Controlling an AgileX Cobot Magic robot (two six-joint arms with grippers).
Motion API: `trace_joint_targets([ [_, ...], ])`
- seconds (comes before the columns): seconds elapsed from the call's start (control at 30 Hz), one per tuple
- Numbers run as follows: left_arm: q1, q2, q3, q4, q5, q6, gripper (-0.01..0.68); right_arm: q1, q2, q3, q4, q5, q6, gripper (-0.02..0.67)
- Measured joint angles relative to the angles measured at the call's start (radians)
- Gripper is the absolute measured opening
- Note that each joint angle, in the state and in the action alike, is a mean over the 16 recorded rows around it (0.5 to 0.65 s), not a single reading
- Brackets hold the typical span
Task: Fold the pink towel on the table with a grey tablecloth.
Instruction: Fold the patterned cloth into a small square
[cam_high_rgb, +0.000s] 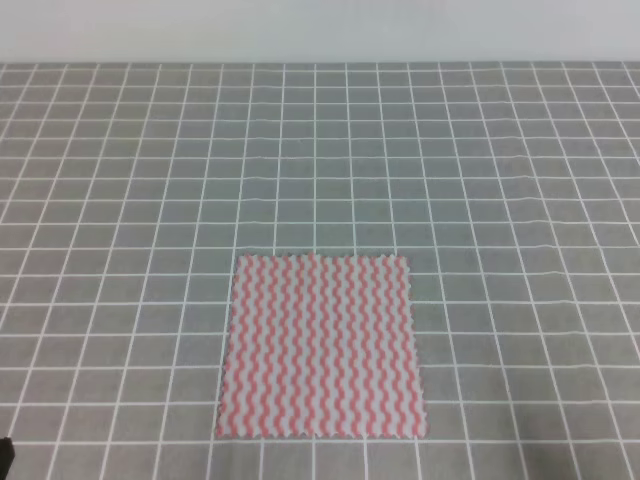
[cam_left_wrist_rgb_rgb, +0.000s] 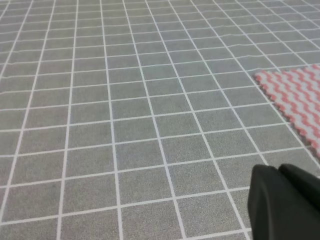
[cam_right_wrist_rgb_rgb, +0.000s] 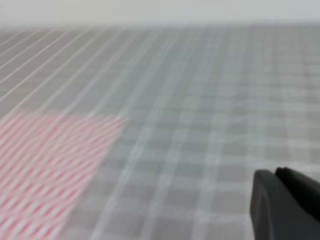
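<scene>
- Grey gridded cloth is covering the table with a grey tablecloth (cam_high_rgb: 480, 160) across the whole exterior high view, running back to a pale wall. The pink towel (cam_high_rgb: 322, 346) is lying flat and unfolded on it, near the front edge and roughly centred, its wavy pink and white stripes running front to back, its edges lined up with the white grid. Neither gripper is clearly showing here; only a small dark sliver is sitting at the bottom left corner, and I cannot tell what it is.
- From the left wrist view, the left gripper (cam_left_wrist_rgb_rgb: 287, 205) is showing as a dark block at the lower right, hanging over bare grid cloth; whether its jaws are spread or pressed together cannot be told. A serrated corner of the towel (cam_left_wrist_rgb_rgb: 297, 97) is poking in at the right edge, apart from the gripper.
- From the blurred right wrist view, the right gripper (cam_right_wrist_rgb_rgb: 285, 205) is sitting as a dark shape at the lower right, its jaw state also impossible to tell. The towel (cam_right_wrist_rgb_rgb: 47, 165) is filling the lower left, well apart from it.
</scene>
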Motion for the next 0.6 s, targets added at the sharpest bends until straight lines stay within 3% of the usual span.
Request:
trace_joint_targets([
  [0.6,0.000,0.000,0.000,-0.002,-0.002,0.000,-0.001,-0.051,-0.069,-0.008,-0.053,0.171,0.002,-0.015],
])
